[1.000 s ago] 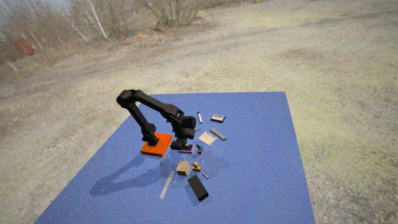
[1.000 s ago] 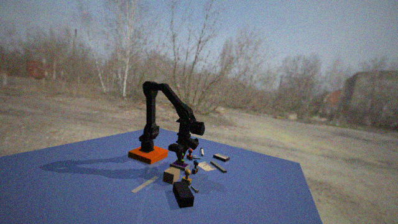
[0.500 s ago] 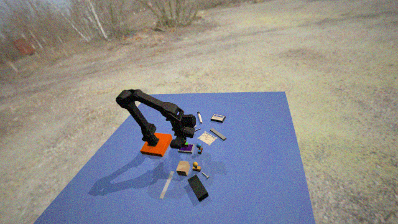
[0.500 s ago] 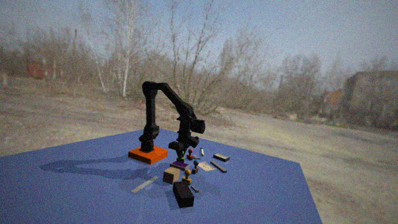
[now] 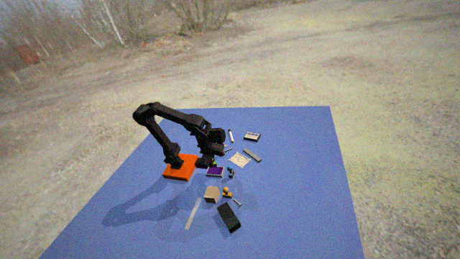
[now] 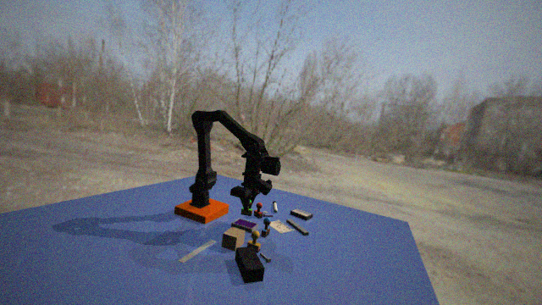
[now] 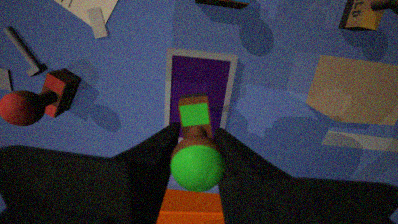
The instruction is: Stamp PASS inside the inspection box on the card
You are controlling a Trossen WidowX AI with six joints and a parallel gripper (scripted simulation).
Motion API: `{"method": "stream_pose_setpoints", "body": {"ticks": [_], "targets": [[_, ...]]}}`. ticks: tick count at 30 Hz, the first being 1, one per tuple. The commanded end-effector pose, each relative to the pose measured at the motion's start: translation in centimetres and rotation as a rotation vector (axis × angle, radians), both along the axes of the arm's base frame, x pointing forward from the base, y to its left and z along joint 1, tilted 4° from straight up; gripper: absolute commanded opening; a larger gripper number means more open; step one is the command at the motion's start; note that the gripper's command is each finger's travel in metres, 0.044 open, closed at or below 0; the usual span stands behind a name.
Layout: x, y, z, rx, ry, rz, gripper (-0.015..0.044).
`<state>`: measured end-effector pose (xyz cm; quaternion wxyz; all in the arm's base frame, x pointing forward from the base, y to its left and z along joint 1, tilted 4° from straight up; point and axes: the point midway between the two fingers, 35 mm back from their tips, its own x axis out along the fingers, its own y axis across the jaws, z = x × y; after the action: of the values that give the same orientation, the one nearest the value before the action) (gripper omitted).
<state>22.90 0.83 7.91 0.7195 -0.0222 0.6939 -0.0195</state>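
My gripper (image 5: 213,160) (image 6: 246,205) (image 7: 197,131) is shut on the green stamp (image 5: 214,163) (image 6: 246,212) (image 7: 195,114), its round green knob toward the wrist camera. The stamp hangs upright, its face hidden. In the wrist view it overlaps the near part of the purple ink pad (image 5: 215,171) (image 6: 245,224) (image 7: 200,75); it is held above the pad's level. The cream card (image 5: 240,160) (image 6: 281,227) (image 7: 82,9) lies flat beyond the pad, with thin dark lines; its print is too small to read. Only its near corner shows in the wrist view.
A red stamp (image 6: 258,207) (image 7: 56,95), a blue stamp (image 5: 231,173) (image 6: 266,229) and a yellow stamp (image 5: 226,194) (image 6: 254,244) (image 7: 362,16) stand around the pad. A tan block (image 5: 211,194) (image 6: 233,238) (image 7: 352,90) and a black block (image 5: 228,217) (image 6: 250,264) lie nearer the top and exterior views.
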Motion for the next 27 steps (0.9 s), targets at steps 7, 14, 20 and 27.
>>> {"method": "stream_pose_setpoints", "body": {"ticks": [7, 14, 20, 27], "targets": [[-0.1, 0.1, 1.8, -0.001, -0.011, -0.004, 0.0], [1.3, 0.8, 2.2, 0.001, -0.014, -0.044, 0.0], [3.8, 2.3, 2.7, 0.005, -0.02, -0.113, 0.0], [6.5, 4.2, 2.9, 0.01, -0.027, -0.192, 0.0]]}}
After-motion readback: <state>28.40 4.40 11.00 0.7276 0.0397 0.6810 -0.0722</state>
